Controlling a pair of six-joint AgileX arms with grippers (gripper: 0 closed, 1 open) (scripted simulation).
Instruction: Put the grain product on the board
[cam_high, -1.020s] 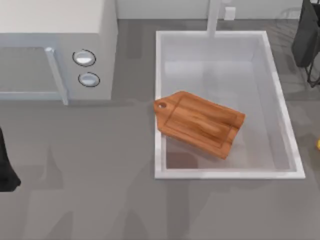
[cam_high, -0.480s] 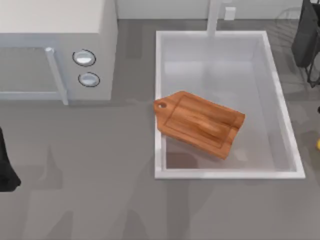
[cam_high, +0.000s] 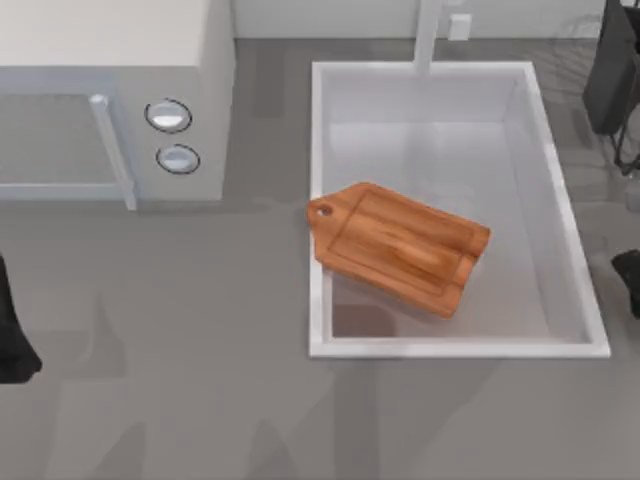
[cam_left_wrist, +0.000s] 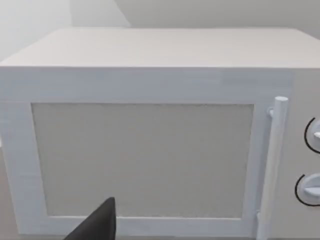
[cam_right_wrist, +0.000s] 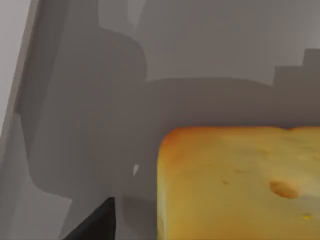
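Lying in sink (cam_high: 560, 215): one board (cam_high: 400, 247); fingers' state unclear.

There is no text, label, brand, number or sign that can be read. The two round knobs (cam_high: 168, 116) of the microwave (cam_high: 115, 100) have dark arcs around them, its door (cam_left_wrist: 142, 160) is plain, and the board (cam_high: 400, 247) shows only wood grain.
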